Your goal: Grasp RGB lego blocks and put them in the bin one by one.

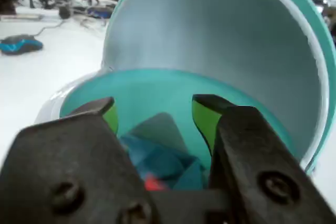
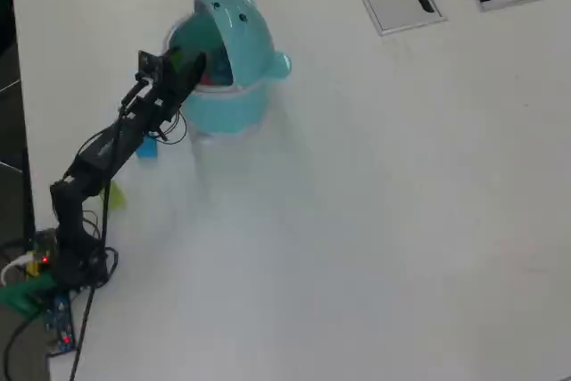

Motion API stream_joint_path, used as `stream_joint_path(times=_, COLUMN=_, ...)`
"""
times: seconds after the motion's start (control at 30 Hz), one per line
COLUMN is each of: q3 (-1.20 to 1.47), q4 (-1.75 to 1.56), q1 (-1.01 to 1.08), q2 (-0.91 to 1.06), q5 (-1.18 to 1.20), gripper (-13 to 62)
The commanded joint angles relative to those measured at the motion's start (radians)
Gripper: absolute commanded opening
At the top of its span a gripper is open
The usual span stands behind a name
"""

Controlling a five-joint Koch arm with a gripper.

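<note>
Overhead view: the arm [image 2: 107, 144] reaches from its base at the lower left of the white table [image 2: 375, 220] up to the bin [image 2: 234, 86], w/ the gripper [image 2: 192, 64] right at the bin's open mouth. The teal bin stands upright, its domed lid [image 2: 239, 24] flipped back; two dark dots of the cartoon face show on the dome, and a knob-like ear [image 2: 280, 64] sticks out on the right side. No readable writing or brand anywhere on the bin, arm or table.

The blue block [image 2: 147, 147] lies on the table just beside the arm's middle, left of the bin. The yellow-green block [image 2: 114, 194] sits lower down, near the arm's lower link, apart from the blue one.

Wrist view: the gripper's [image 1: 157, 116] two jaws are spread apart w/ nothing between them, green pads [image 1: 203, 116] facing inward, hanging over the bin's [image 1: 294, 129] rim. Inside, at the bottom, a bit of red [image 1: 153, 183] shows, prob. the red block, lying among blue and grey shapes I can't make out, too blurred. The lid's [image 1: 220, 30] pale inner side fills the upper frame. A blue-black mouse [image 1: 20, 44] and some cables [image 1: 68, 3] sit far back on the table at the upper left.
</note>
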Motion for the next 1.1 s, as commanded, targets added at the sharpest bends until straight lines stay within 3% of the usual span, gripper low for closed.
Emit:
stream_joint_path(times=0.0, q3=-0.123, q4=-0.081, q1=-0.015, q2=0.029, q5=-0.083, gripper=30.6)
stream_joint_path(times=0.2, q3=-0.118, q4=-0.081, q1=-0.029, q2=0.046, q5=-0.112, gripper=31.6)
stream_joint_path(times=0.43, q3=0.071, q4=-0.075, q1=-0.049, q2=0.196, q5=-0.049, gripper=31.2)
stream_joint_path(times=0.63, q3=0.279, q4=-0.087, q1=-0.103, q2=0.379, q5=-0.091, gripper=36.1)
stream_joint_path(times=0.8, q3=0.468, q4=-0.087, q1=-0.167, q2=0.528, q5=-0.028, gripper=32.2)
stream_joint_path(times=1.07, q3=0.707, q4=-0.011, q1=-0.265, q2=0.742, q5=-0.012, gripper=32.6)
